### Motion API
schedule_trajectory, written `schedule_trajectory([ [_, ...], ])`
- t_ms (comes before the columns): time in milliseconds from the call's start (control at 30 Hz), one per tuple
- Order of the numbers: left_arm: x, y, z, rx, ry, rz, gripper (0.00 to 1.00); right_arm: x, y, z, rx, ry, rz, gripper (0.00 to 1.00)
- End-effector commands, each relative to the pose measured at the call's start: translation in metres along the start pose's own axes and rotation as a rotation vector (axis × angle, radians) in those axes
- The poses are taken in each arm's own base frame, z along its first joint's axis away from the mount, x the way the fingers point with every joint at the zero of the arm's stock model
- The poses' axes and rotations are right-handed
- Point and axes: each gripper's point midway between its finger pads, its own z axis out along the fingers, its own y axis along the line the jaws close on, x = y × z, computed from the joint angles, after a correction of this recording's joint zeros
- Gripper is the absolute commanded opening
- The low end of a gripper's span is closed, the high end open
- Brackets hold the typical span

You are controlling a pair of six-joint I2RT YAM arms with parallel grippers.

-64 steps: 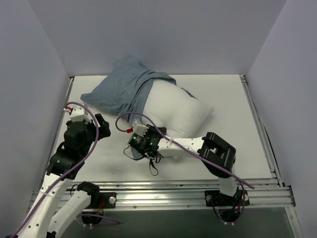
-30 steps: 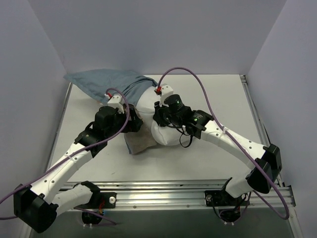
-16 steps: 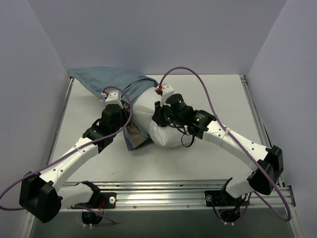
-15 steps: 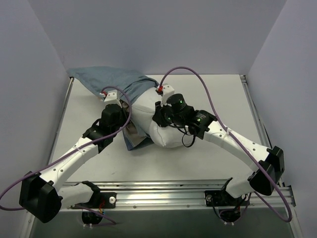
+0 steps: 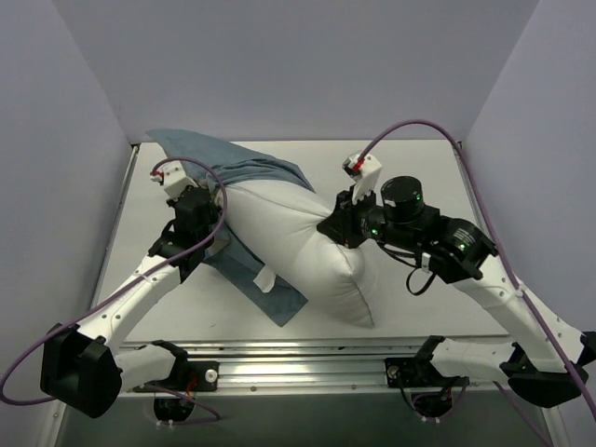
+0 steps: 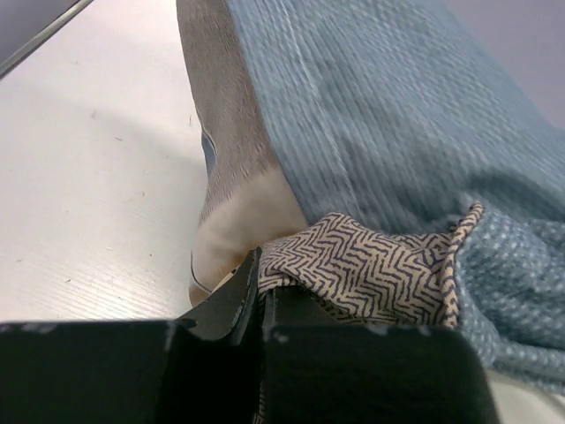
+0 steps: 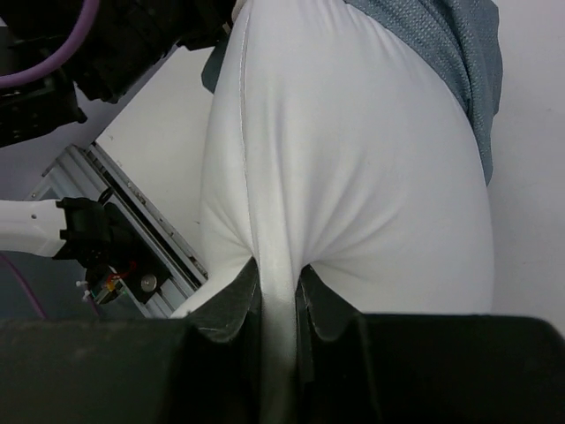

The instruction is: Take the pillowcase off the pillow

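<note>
White worktop [image 5: 424,160]: plump pillow [image 5: 298,251] bulging from the woven blue pillowcase [image 5: 261,173]; left jaws pinching its herringbone hem, right jaws clamping the pillow's seam.

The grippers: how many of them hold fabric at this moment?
2. The left gripper pinches the patterned edge of the pillowcase, on the left; the right gripper pinches a seam of the pillow, on the right. No other gripper is in view.

The pillow [image 5: 303,250] is plain white; the pillowcase [image 5: 250,173] is dusty blue with a tan-and-navy herringbone band.
</note>
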Motion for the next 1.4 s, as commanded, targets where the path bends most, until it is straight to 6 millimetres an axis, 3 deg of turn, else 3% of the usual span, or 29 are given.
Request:
schedule_trajectory([
  [0,-0.024,0.037,0.023,-0.198,-0.114,-0.031,0.02,-0.067,0.021,-0.076,-0.066,-0.260,-0.044,0.00],
  [100,-0.014,0.026,0.035,-0.164,-0.078,-0.043,0.02,-0.063,0.020,-0.082,-0.063,-0.266,-0.036,0.00],
  [233,-0.005,0.000,0.042,-0.057,-0.009,-0.055,0.03,-0.055,0.012,-0.073,-0.031,-0.242,-0.029,0.00],
  [333,-0.001,-0.017,0.033,0.035,0.053,-0.106,0.08,-0.044,0.019,-0.054,-0.079,-0.195,-0.024,0.00],
  [400,0.002,-0.029,0.017,0.120,0.104,-0.161,0.12,-0.027,0.026,-0.031,-0.140,-0.123,-0.016,0.00],
  [467,0.023,-0.021,0.001,0.127,0.179,-0.172,0.25,-0.006,0.028,-0.011,-0.180,-0.052,-0.006,0.00],
  [500,0.018,-0.022,-0.012,0.167,0.185,-0.188,0.32,0.007,0.037,-0.001,-0.245,0.007,0.003,0.10],
  [533,0.029,-0.014,-0.020,0.163,0.216,-0.181,0.48,0.017,0.041,0.005,-0.279,0.043,0.014,0.16],
  [567,0.036,-0.005,-0.030,0.152,0.254,-0.160,0.54,0.023,0.046,0.010,-0.315,0.062,0.018,0.23],
  [600,0.024,-0.003,-0.043,0.178,0.238,-0.158,0.59,0.040,0.051,0.015,-0.367,0.120,0.027,0.42],
  [667,0.023,0.004,-0.061,0.203,0.284,-0.085,0.71,0.049,0.054,0.017,-0.393,0.146,0.022,0.57],
  [700,0.012,0.003,-0.071,0.233,0.273,-0.073,0.73,0.054,0.053,0.018,-0.394,0.158,0.024,0.69],
  [767,-0.002,-0.003,-0.087,0.295,0.296,0.006,0.80,0.056,0.051,0.016,-0.393,0.158,0.014,0.79],
  [833,-0.008,-0.010,-0.094,0.339,0.318,0.060,0.85,0.052,0.042,0.016,-0.335,0.130,0.014,0.81],
  [933,-0.010,-0.040,-0.100,0.483,0.385,0.150,0.89,0.049,0.012,0.021,-0.185,0.097,0.053,0.87],
  [967,0.003,-0.053,-0.100,0.558,0.440,0.193,0.91,0.045,-0.008,0.024,-0.102,0.074,0.087,0.89],
  [1033,-0.003,-0.073,-0.098,0.631,0.448,0.222,0.94,0.046,-0.026,0.025,-0.058,0.064,0.130,0.90],
  [1100,0.012,-0.094,-0.096,0.730,0.495,0.312,0.95,0.052,-0.047,0.027,-0.028,0.058,0.197,0.91],
  [1133,0.001,-0.109,-0.097,0.774,0.462,0.348,0.95,0.055,-0.052,0.027,-0.024,0.056,0.217,0.91],
  [1167,0.009,-0.124,-0.105,0.843,0.449,0.452,0.95,0.064,-0.060,0.030,-0.016,0.067,0.238,0.93],
  [1200,0.023,-0.131,-0.096,0.838,0.460,0.524,0.96,0.067,-0.064,0.031,-0.025,0.073,0.268,0.93],
  [1233,0.017,-0.145,-0.100,0.871,0.428,0.581,0.97,0.072,-0.066,0.032,-0.031,0.081,0.286,0.93],
  [1267,0.026,-0.157,-0.106,0.927,0.407,0.686,0.97,0.073,-0.066,0.035,-0.045,0.073,0.295,0.94],
  [1300,0.042,-0.164,-0.099,0.932,0.438,0.724,0.97,0.086,-0.066,0.039,-0.062,0.100,0.317,0.94],
  [1367,0.042,-0.183,-0.096,0.979,0.423,0.763,0.97,0.090,-0.065,0.045,-0.086,0.090,0.349,0.95],
])
